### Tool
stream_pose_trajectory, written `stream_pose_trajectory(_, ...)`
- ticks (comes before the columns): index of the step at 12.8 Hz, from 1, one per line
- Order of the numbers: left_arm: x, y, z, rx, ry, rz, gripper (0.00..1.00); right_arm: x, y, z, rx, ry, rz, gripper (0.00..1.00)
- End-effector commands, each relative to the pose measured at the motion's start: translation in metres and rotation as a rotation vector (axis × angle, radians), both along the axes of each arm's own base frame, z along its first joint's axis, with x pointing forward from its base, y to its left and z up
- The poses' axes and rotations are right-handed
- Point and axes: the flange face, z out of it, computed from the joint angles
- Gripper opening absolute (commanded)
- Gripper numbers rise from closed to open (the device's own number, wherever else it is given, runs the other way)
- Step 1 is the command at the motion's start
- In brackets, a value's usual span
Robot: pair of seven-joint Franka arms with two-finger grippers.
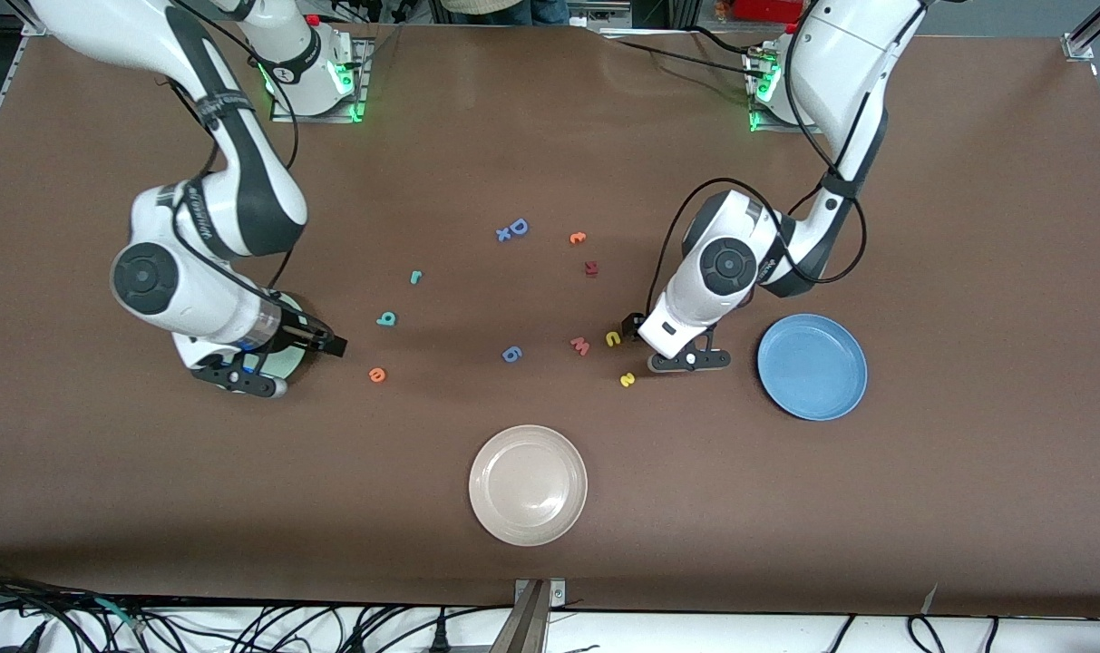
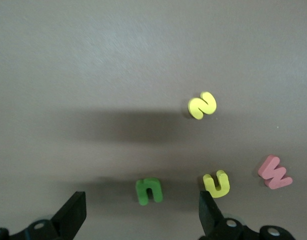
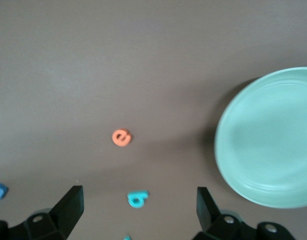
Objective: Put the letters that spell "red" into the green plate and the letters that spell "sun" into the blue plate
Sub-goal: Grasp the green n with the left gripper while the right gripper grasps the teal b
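Here the green plate (image 3: 273, 145) and blue plate (image 1: 812, 366) hold no letters.

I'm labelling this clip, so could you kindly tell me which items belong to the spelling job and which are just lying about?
Job: teal r, teal d, orange e, yellow s, yellow u, green n, green plate, blue plate.

Lying about: blue D, pink w, blue 6, dark red letter, beige plate.

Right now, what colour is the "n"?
Green: the "n" shows best in the left wrist view, between the open fingers.
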Motion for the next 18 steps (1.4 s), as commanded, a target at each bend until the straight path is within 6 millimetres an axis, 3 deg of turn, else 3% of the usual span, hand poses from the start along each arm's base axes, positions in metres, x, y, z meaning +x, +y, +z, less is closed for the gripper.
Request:
stream_pose_trajectory(1, -0.005, -0.006, -0.014, 0.05, -0.021, -0.004, 0.99, -0.023, 0.013, -0.027, 0.005, -0.036, -0.042, 1.0)
stream_pose_trajectory(3, -0.008, -0.008, -0.021, 0.108, -0.045, 0.01, 0.99, -0.032, 0.018, -0.047, -0.001, -0.048, -0.092, 1.0)
stream_pose_trajectory(7, -0.008, -0.011, -0.028, 0.113, -0.042, 0.025, 0.95, -0.045, 0.047, -0.084, -0.003, -0.059, -0.171, 1.0)
stream_pose_trajectory(10, -0.011, -0.016, -0.034, 0.105, -0.035, 0.036, 0.89, -0.058, 0.049, -0.111, -0.009, -0.044, -0.165, 1.0)
stream_pose_trajectory(11, -0.011, -0.016, -0.034, 0.105, -0.036, 0.047, 0.82, -0.062, 0.053, -0.122, -0.013, -0.024, -0.176, 1.0)
stream_pose_trajectory(12, -0.011, -0.018, -0.033, 0.103, -0.037, 0.044, 0.61, -0.064, 0.054, -0.13, -0.017, -0.011, -0.191, 1.0)
stream_pose_trajectory(16, -0.01, -0.018, -0.031, 0.101, -0.04, 0.058, 0.3, -0.073, 0.063, -0.139, -0.038, 0.029, -0.229, 1.0)
stream_pose_trajectory(18, -0.009, -0.018, -0.027, 0.103, -0.039, 0.056, 0.06, -0.076, 0.067, -0.139, -0.047, 0.041, -0.221, 0.98)
